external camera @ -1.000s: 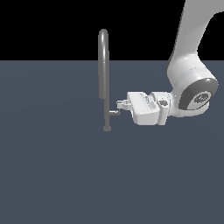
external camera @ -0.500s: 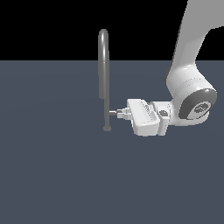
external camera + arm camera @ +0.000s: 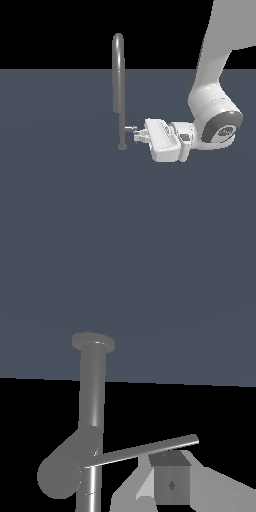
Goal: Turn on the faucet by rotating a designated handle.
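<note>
The faucet (image 3: 119, 90) is a tall slim grey stem with an arched spout, standing on a small round base. In the wrist view its stem (image 3: 92, 401) runs up to the base disc. The handle (image 3: 131, 128) is a short stub off the lower stem. The wrist view shows it as a thick stub with a thin lever (image 3: 145, 449). My gripper (image 3: 139, 135) lies level on the exterior view's right of the stem, fingertips at the handle. In the wrist view the gripper (image 3: 171, 463) has its fingers together, touching or just under the lever, with nothing between them.
The faucet stands on a flat dark blue-grey surface (image 3: 60, 200) that fills the lower part of the exterior view. My white arm (image 3: 215, 120) comes down from the exterior view's upper right. Nothing else stands on the surface.
My gripper has moved down and tilted slightly, staying at the handle. The handle end has not swung lower along with the fingertips. The faucet stem has not moved.
</note>
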{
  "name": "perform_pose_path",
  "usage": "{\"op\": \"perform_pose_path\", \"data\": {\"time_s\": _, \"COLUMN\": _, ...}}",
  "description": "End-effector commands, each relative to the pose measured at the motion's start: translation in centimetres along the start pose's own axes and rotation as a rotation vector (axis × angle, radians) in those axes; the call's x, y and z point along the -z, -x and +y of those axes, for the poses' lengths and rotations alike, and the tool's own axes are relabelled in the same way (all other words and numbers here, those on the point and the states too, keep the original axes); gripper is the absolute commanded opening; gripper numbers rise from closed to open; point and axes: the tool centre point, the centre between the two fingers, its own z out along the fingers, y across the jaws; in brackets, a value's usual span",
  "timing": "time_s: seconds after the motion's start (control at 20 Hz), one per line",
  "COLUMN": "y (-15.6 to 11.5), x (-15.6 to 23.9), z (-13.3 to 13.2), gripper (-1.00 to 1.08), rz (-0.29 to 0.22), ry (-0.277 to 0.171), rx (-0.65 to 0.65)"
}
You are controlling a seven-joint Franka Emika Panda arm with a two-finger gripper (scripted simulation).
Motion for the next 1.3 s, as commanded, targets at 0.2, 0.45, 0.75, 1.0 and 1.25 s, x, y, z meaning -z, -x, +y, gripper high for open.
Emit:
{"op": "perform_pose_path", "data": {"time_s": 0.2, "y": -3.2, "x": 0.0, "z": -0.3, "gripper": -1.0, "rz": 0.006, "ry": -0.006, "rx": -0.024}}
{"op": "perform_pose_path", "data": {"time_s": 0.45, "y": -4.9, "x": 0.0, "z": -0.5, "gripper": -1.0, "rz": 0.007, "ry": -0.008, "rx": -0.035}}
{"op": "perform_pose_path", "data": {"time_s": 0.75, "y": -3.6, "x": 0.0, "z": -2.3, "gripper": -1.0, "rz": 0.001, "ry": -0.001, "rx": -0.005}}
{"op": "perform_pose_path", "data": {"time_s": 1.0, "y": -5.3, "x": 0.0, "z": -2.9, "gripper": -1.0, "rz": 0.004, "ry": -0.005, "rx": -0.022}}
{"op": "perform_pose_path", "data": {"time_s": 1.25, "y": -6.6, "x": 0.1, "z": -3.4, "gripper": -1.0, "rz": 0.007, "ry": -0.008, "rx": -0.035}}
